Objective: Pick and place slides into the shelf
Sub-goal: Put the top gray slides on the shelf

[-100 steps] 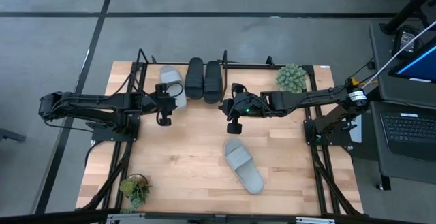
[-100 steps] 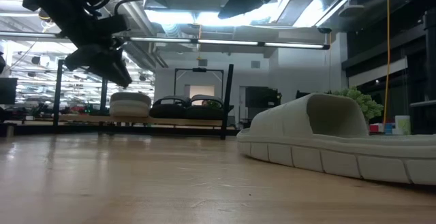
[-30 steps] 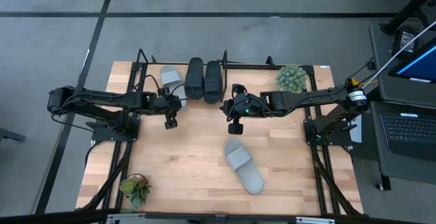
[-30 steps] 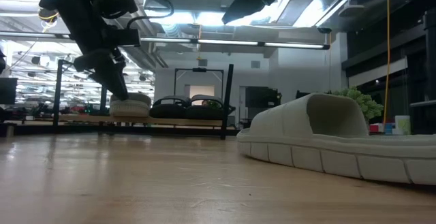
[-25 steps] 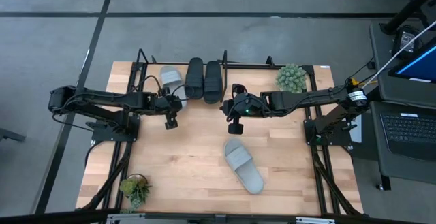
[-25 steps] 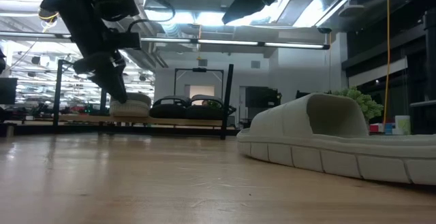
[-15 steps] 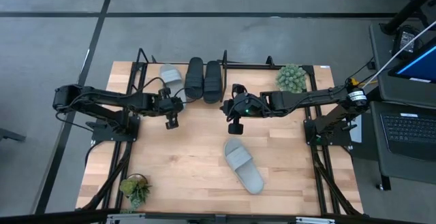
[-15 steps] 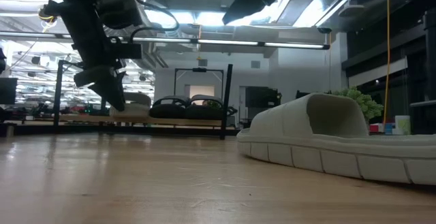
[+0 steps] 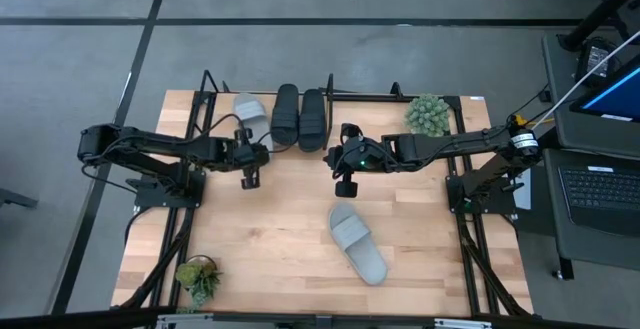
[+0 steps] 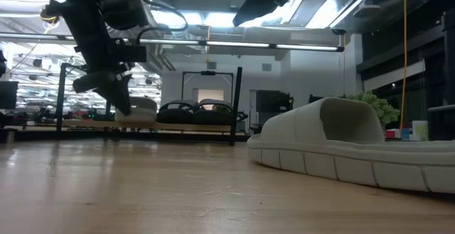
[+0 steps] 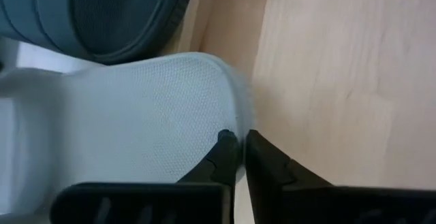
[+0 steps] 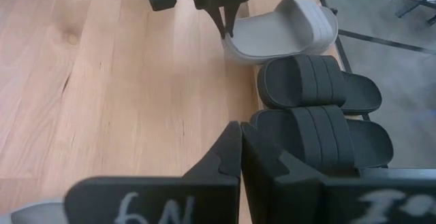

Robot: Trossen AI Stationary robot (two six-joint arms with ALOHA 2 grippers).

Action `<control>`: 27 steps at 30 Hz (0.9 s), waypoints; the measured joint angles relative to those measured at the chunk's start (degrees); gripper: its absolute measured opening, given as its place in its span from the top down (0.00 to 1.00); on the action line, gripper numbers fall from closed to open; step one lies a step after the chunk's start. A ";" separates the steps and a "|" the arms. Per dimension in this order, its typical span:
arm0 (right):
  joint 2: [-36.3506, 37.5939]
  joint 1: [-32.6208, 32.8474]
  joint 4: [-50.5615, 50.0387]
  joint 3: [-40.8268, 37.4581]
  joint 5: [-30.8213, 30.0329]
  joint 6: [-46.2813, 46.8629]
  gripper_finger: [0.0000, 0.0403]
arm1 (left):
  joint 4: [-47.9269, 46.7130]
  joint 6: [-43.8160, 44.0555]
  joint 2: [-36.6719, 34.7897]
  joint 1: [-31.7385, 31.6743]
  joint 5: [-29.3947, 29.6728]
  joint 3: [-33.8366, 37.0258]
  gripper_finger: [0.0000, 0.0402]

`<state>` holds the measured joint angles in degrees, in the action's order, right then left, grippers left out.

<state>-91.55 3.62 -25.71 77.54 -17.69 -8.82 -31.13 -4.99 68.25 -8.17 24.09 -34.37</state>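
Observation:
A pale grey slide (image 9: 250,117) lies at the left end of the shelf (image 9: 205,94), its heel toward the table's near side. Two black slides (image 9: 299,116) lie beside it on the shelf board. My left gripper (image 11: 236,146) is shut on the grey slide's heel; the right wrist view shows it from the front as the left gripper (image 12: 226,25). My right gripper (image 12: 240,132) hangs shut above the table, just before the black slides (image 12: 320,112), touching nothing. A second pale grey slide (image 9: 357,242) lies sole down on the tabletop, near the middle right. My left gripper pinches the grey slide's heel rim (image 11: 228,125) between its two fingers, one finger (image 11: 221,152) on the footbed side and one finger (image 11: 262,156) outside the rim. The fingers slant down from the table's left. The slide still lies flat, strap end in the shelf.
A round green plant (image 9: 428,115) stands at the shelf's right end and a small potted plant (image 9: 198,276) at the near left corner. Bare wood lies between the arms and around the loose slide (image 10: 348,145).
My left gripper has sunk a little toward the grey slide's heel, rolled slightly, and shut on the heel rim. The slide has stayed where it lies. My right arm has kept still.

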 joint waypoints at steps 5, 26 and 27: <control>0.00 0.02 0.00 0.00 0.00 0.00 0.99 | -0.64 -3.09 0.00 1.07 2.32 -0.66 0.99; 0.04 0.00 2.14 -4.50 0.04 0.00 0.99 | -11.75 -15.41 0.00 -2.63 -0.04 -6.97 1.00; 0.04 0.00 2.39 -5.22 0.04 0.00 0.99 | -11.78 -15.93 0.00 -2.88 -0.05 -6.97 1.00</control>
<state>-91.50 3.62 -23.33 72.32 -17.66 -8.82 -42.90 -20.92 68.25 -11.05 24.04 -41.34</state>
